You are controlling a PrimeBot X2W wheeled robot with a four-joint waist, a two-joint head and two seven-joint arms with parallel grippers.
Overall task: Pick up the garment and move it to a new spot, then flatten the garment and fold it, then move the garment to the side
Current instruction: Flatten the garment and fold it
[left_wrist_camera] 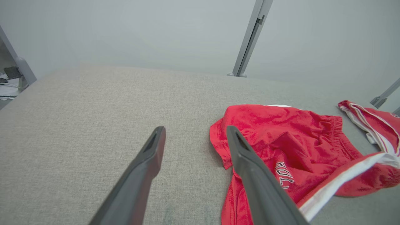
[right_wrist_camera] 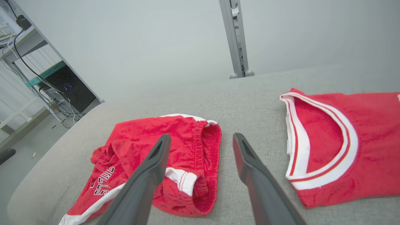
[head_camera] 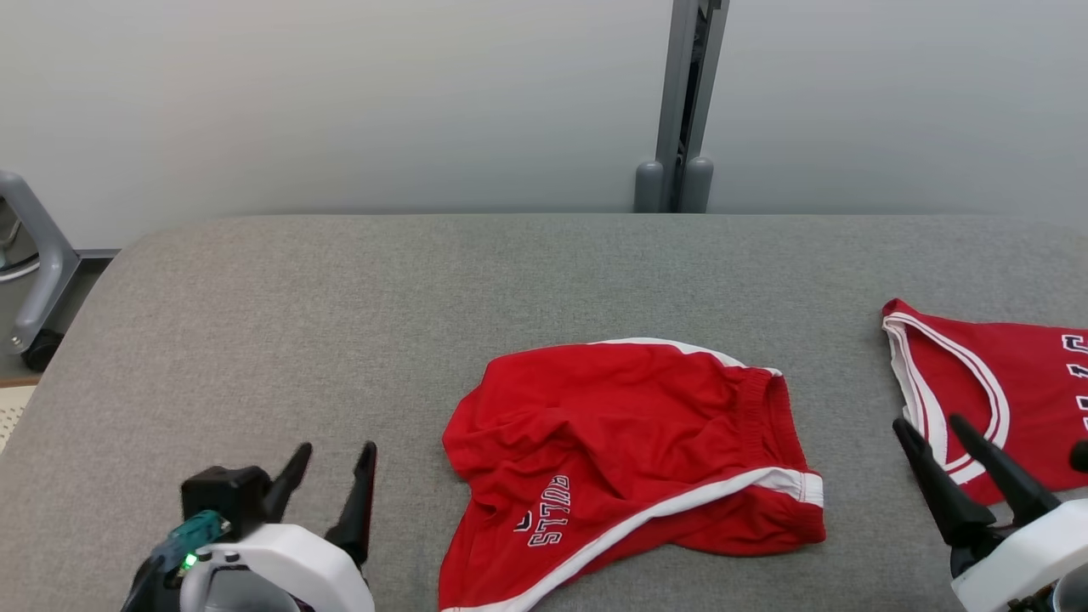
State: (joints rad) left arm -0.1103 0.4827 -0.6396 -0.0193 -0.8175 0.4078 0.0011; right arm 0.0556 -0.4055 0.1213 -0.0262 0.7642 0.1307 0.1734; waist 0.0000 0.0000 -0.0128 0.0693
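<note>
The garment, a pair of red shorts (head_camera: 629,433) with white trim and lettering, lies crumpled on the grey cloth-covered table (head_camera: 425,297), near its front middle. My left gripper (head_camera: 334,455) stands open just left of the shorts, nothing between its fingers. In the left wrist view the left gripper (left_wrist_camera: 196,129) has its right finger over the shorts' (left_wrist_camera: 290,140) left edge. My right gripper (head_camera: 928,425) stands open and empty between the shorts and a red jersey. In the right wrist view the right gripper (right_wrist_camera: 201,137) has its left finger over the shorts in the image.
A red jersey (head_camera: 1011,374) with a white-trimmed neckline lies flat at the table's right edge, also seen as the jersey (right_wrist_camera: 375,131) in the right wrist view. A grey post (head_camera: 680,110) stands behind the table. A wheeled grey frame (head_camera: 34,255) sits off the left side.
</note>
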